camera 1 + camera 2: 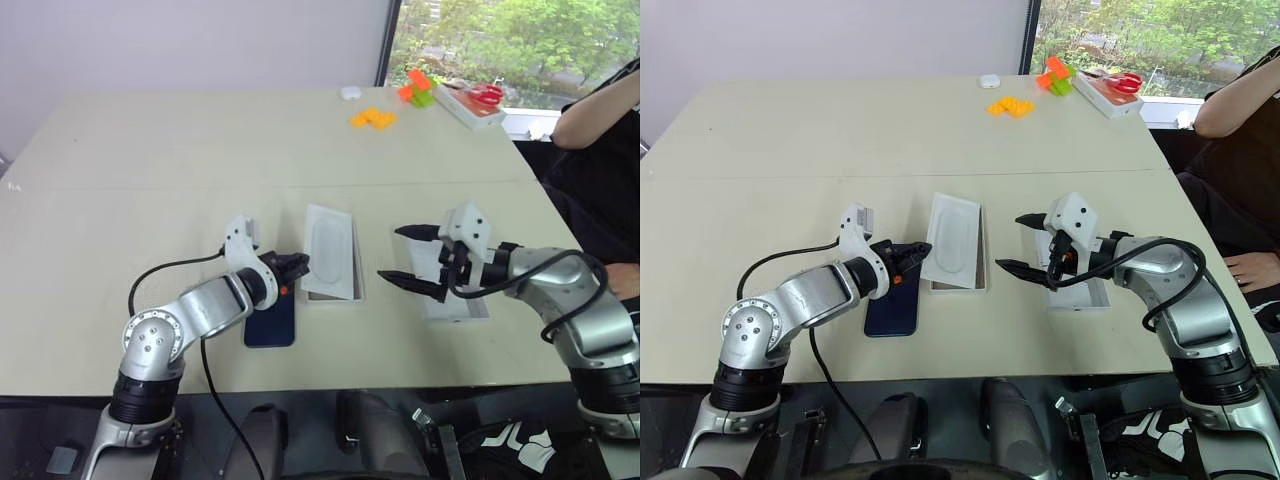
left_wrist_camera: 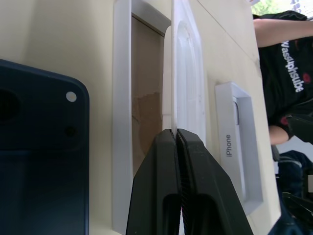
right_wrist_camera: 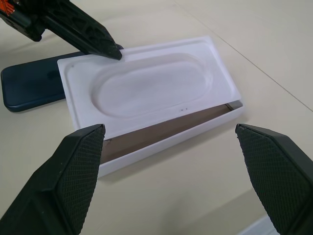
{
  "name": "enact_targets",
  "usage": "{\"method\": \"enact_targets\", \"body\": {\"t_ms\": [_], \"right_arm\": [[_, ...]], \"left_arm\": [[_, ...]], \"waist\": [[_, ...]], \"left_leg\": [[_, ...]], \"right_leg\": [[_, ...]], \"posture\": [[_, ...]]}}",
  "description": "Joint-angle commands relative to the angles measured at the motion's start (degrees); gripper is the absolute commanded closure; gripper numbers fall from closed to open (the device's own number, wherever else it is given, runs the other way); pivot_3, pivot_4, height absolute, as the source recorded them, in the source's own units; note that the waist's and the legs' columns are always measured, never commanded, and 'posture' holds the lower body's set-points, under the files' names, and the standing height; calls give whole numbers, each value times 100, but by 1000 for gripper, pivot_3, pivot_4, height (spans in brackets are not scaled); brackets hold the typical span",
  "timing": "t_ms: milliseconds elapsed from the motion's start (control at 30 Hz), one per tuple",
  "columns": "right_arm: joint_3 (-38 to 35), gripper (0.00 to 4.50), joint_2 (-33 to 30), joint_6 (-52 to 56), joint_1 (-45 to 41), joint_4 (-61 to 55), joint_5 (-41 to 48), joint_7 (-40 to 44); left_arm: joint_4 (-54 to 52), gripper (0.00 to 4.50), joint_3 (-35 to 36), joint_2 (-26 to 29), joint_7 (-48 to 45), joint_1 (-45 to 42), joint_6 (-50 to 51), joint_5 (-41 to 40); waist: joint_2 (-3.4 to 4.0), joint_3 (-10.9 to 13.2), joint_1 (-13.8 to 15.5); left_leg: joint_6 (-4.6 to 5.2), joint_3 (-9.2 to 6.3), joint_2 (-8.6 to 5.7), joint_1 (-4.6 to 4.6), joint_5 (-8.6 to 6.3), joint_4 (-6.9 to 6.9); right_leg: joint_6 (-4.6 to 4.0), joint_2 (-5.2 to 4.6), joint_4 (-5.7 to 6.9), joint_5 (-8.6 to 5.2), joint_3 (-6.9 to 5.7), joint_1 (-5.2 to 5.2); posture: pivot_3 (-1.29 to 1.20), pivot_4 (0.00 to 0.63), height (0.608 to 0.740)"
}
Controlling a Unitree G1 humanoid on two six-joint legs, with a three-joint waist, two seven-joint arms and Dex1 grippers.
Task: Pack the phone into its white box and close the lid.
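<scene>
A: Where does your left gripper (image 2: 176,134) stand against the white box (image 1: 357,290)?

B: Its jaws are pinched shut on the near edge of the flat white insert (image 1: 330,250), which is tilted up over the box so the beige floor shows beneath. The phone (image 1: 272,322) lies face down on the table (image 1: 150,180) at nine o'clock of the box, just beside it and partly under your left wrist.

A: And your right gripper (image 1: 408,256)?

B: Its jaws are spread wide and hold nothing, hovering at three o'clock of the box with the fingers pointing toward the insert. The lid (image 1: 452,300) lies open side up beneath that hand, apart from the box.
</scene>
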Motion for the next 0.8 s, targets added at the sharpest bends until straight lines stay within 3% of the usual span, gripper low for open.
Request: {"method": "enact_targets", "body": {"t_ms": [33,300,400,567,633,800], "right_arm": [[-103,0,-10,-114,-126,-53,10,14],[-58,0,60,-111,-177,-78,4,-11],[-54,0,81,-115,-193,-74,-9,-9],[-59,0,90,-120,-201,-72,-21,3],[-55,0,97,-111,-216,-77,-20,-1],[5,0,148,43,-304,-135,-32,-122]], "left_arm": [[-53,4437,-50,-35,25,-119,-60,67],[-39,4437,-105,-142,82,-105,-44,155],[-55,3508,-159,-122,49,-111,16,99],[-109,887,-192,-46,-1,-90,71,-92],[-138,29,-105,66,-69,-60,72,-263],[-315,29,375,608,-647,-61,19,-192]], "waist": [[0,0,0],[0,0,2],[0,0,1],[0,0,0],[0,0,-1],[0,0,-11]], "left_leg": [[0,0,0,0,0,0],[-1,0,0,0,0,0],[-1,0,0,0,0,0],[-1,0,0,0,0,0],[-1,-1,0,0,0,0],[-1,0,0,0,0,0]], "right_leg": [[0,0,0,0,0,0],[1,0,0,1,0,0],[1,-1,-1,0,0,0],[1,0,0,1,0,0],[1,-1,0,0,0,0],[-5,0,0,-4,0,0]], "posture": [[0,150,740],[0,150,740],[0,150,740],[0,150,740],[0,150,740],[0,150,740]]}}
